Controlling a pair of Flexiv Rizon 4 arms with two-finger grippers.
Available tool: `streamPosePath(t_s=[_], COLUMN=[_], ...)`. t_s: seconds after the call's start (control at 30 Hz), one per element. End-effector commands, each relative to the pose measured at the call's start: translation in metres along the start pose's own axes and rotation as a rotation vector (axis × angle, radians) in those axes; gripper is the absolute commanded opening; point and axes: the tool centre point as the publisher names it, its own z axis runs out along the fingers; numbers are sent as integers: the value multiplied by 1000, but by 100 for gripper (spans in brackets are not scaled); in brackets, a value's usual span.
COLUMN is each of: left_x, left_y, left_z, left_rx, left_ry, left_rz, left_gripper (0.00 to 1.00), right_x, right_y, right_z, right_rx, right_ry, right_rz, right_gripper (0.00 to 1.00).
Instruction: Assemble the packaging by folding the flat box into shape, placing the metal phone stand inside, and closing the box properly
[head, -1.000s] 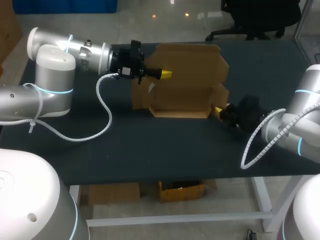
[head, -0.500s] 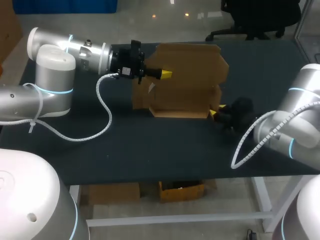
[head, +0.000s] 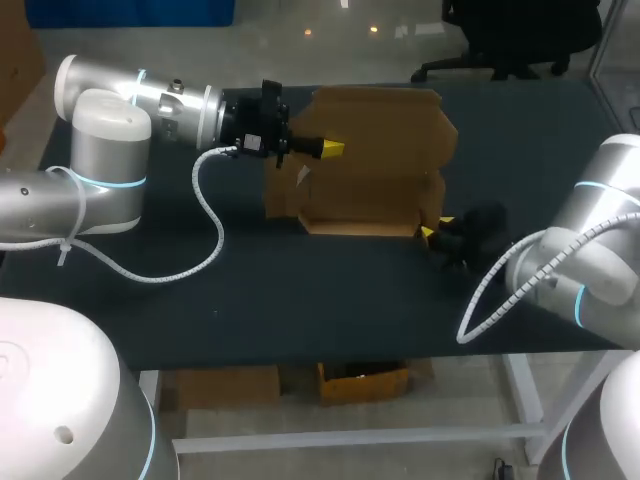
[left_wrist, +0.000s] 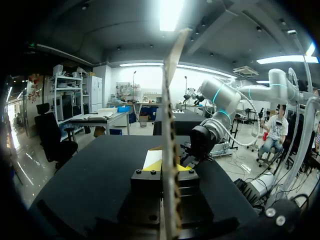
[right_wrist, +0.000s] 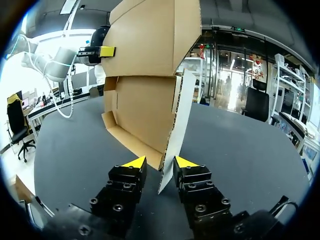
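Since the right gripper sits at the box's near right corner with its jaws parted, the first risk is there. The pale-edged side flap of the brown corrugated cardboard box stands in the gap, closer to one finger and not pinched as far as I can see. Closing off-centre or pushing in further could crease the flap mid-panel instead of at its score line, or shove the whole box across the dark matte table.

The box is only half formed, with its base down and its tall back panel upright. It looks floppy and could twist out of square if the two arms work against each other.

At the box's far left, the left gripper is clamped narrow on the upright panel's edge, the cardboard running edge-on between the yellow tips. That is a thin hold, so a hard push from the right corner could make the panel slip or tear there.

No metal phone stand shows in any view, so I cannot say where it is.
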Motion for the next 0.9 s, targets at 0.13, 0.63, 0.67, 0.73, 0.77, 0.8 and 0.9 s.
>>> streamPosePath(t_s=[0.13,0.63,0.67,0.73,0.77,0.8,0.9], left_x=[0,0,0,0,0,0,0], left_y=[3,3,3,3,3,3,3], left_z=[2,2,2,2,2,2,2], left_rx=[0,0,0,0,0,0,0], left_ry=[0,0,0,0,0,0,0], left_rz=[0,0,0,0,0,0,0], left_gripper=[0,0,0,0,0,0,0], right_x=[0,-16,-16,-19,-20,-20,-22], right_y=[-10,-9,-8,-7,-6,-6,-4], right_z=[-24,-50,-51,-54,-55,-56,-58], right_rx=[-25,-35,-37,-48,-48,-47,-41], right_ry=[-96,-110,-107,-87,-84,-80,-44], right_rz=[16,26,24,30,29,27,18], right_gripper=[33,35,35,35,34,34,33])
